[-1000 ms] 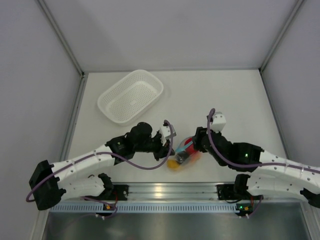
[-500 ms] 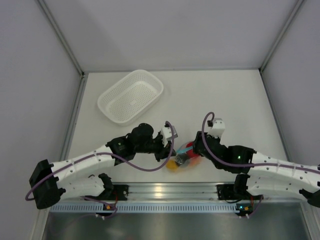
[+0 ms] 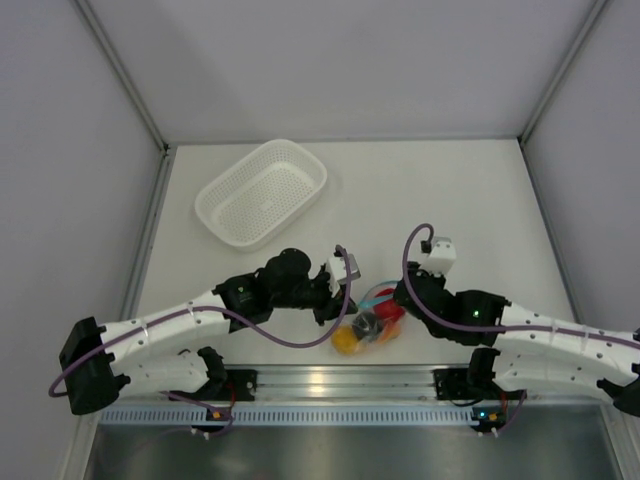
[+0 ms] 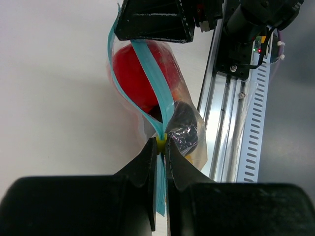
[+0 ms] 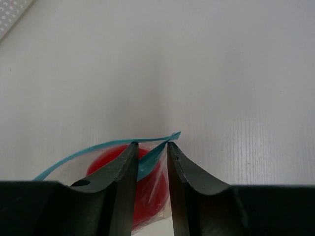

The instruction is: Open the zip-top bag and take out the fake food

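Observation:
The zip-top bag [image 3: 372, 318] is held up over the table near the front rail, between my two grippers. Its light blue zip strip [image 4: 147, 64] has its two lips parted. Inside are the fake food pieces: a shiny red ball [image 4: 138, 73], a dark grey-black piece [image 4: 184, 123] and a yellow-orange piece [image 3: 347, 342]. My left gripper [image 4: 161, 142] is shut on the strip at its yellow slider. My right gripper [image 5: 151, 145] is narrowly open at the strip's other end, with one blue lip [image 5: 147, 164] between its fingers and the red ball [image 5: 101, 160] below.
A white perforated basket [image 3: 262, 190] stands at the back left of the table. The metal front rail [image 3: 330, 380] runs just below the bag and shows in the left wrist view [image 4: 226, 123]. Grey walls enclose the table.
My right gripper has come down and forward onto the bag's strip. The left gripper and the bag have shifted slightly right and toward the rail, and the strip's lips have parted.

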